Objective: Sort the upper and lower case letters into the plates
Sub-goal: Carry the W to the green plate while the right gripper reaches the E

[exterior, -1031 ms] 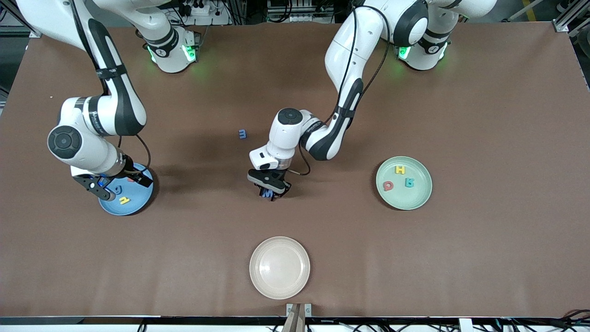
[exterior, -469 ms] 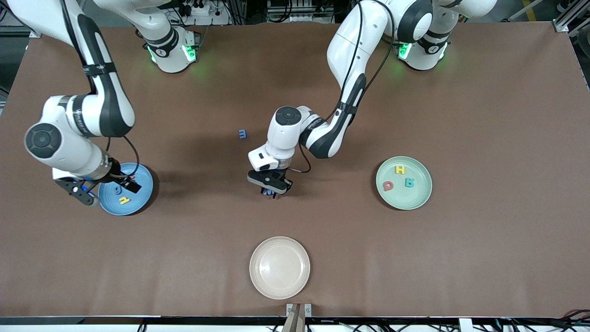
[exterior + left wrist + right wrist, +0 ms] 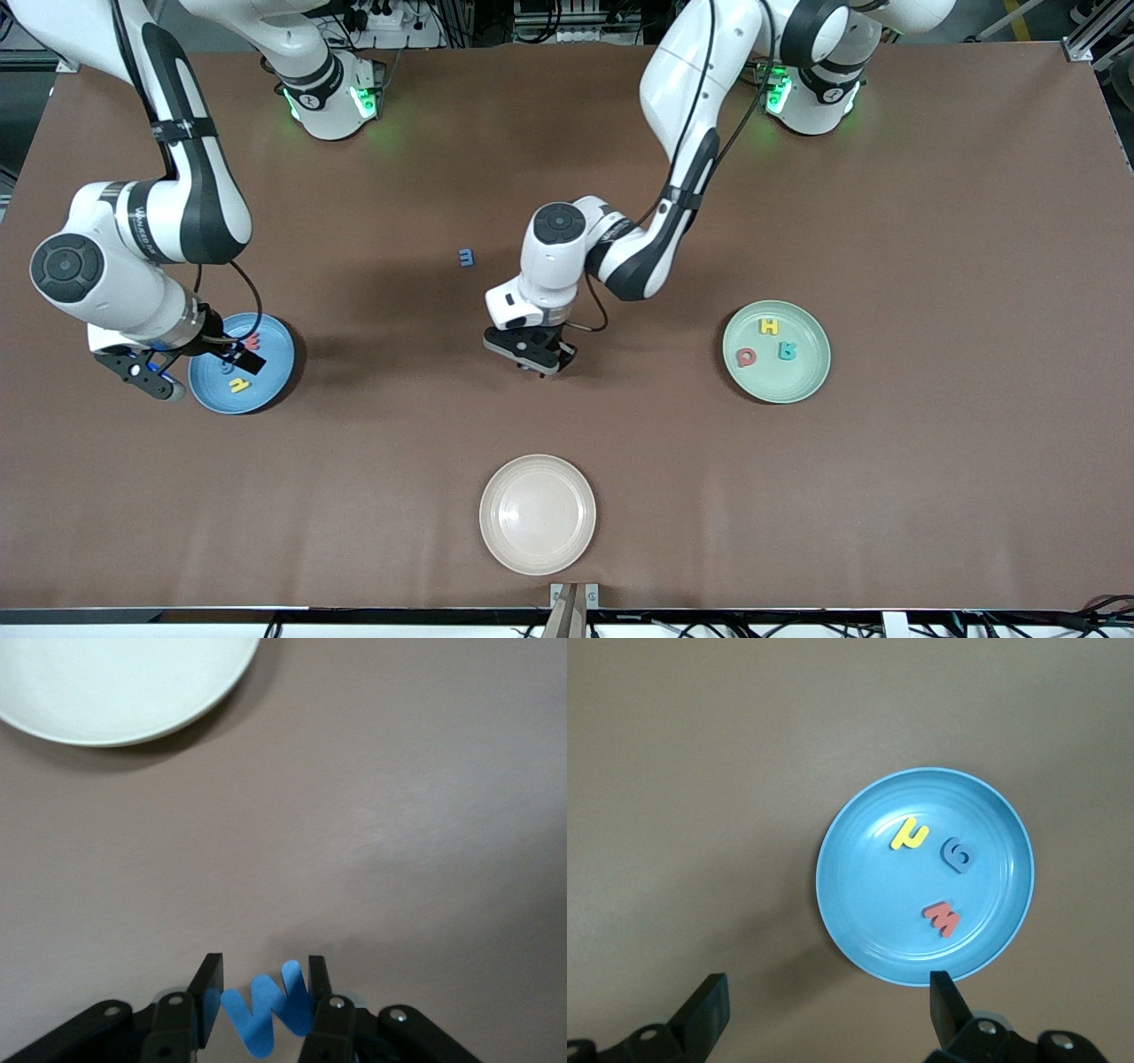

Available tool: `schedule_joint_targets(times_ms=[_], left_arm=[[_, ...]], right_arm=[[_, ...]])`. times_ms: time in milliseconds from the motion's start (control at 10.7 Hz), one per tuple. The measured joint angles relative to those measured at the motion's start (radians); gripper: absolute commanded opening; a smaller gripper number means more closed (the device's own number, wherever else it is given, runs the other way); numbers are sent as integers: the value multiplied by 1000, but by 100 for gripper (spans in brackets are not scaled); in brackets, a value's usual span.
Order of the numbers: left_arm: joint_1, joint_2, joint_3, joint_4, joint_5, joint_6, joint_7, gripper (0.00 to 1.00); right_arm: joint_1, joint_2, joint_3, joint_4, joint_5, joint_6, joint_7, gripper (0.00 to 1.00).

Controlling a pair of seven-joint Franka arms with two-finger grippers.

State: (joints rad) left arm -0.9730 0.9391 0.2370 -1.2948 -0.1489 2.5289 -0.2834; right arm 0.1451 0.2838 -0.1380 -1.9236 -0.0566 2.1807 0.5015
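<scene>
1. Left wrist view: the left gripper [image 3: 264,1014] is closed narrowly on a blue capital W [image 3: 266,1012], the foam letter pinched edgewise between both fingers [image 3: 207,997] over bare brown table [image 3: 399,815]. The rim of the cream plate [image 3: 106,691] shows at the frame's edge.
2. Front view: the same gripper [image 3: 532,357] hangs over mid-table, between the blue plate [image 3: 275,372] and the mint green plate [image 3: 780,385]; the held letter is hidden there.
3. Right gripper [image 3: 824,1010]: fingers spread wide, nothing held, above the table just beside the blue plate [image 3: 859,930]; I judge this arm to be waiting.
4. Blue plate contents: a yellow letter [image 3: 909,834], a blue letter [image 3: 958,853] and a red m [image 3: 943,919].
5. Mint green plate contents: a yellow H [image 3: 770,326], a red letter [image 3: 747,357] and a teal letter [image 3: 786,351].
6. One small blue letter [image 3: 466,257] lies loose on the table, farther from the front camera than the left gripper.
7. Assessment: six letters are plated, one is in hand, one is untouched. The W appears bound for the mint green plate with the other capitals. The cream plate [image 3: 537,514] is unused.
</scene>
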Motion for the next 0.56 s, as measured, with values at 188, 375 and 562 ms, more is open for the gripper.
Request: schedule_joint_targets(times_ms=[188, 375, 562], left_arm=[[31, -112, 0, -128, 0, -40, 140, 38], [77, -247, 2, -296, 0, -71, 332, 38], [133, -388, 4, -501, 0, -84, 557, 38]], right_arm=[[16, 1, 4, -1, 3, -1, -103, 100], [72, 2, 9, -3, 49, -1, -208, 100], [144, 3, 26, -20, 91, -1, -307, 100]])
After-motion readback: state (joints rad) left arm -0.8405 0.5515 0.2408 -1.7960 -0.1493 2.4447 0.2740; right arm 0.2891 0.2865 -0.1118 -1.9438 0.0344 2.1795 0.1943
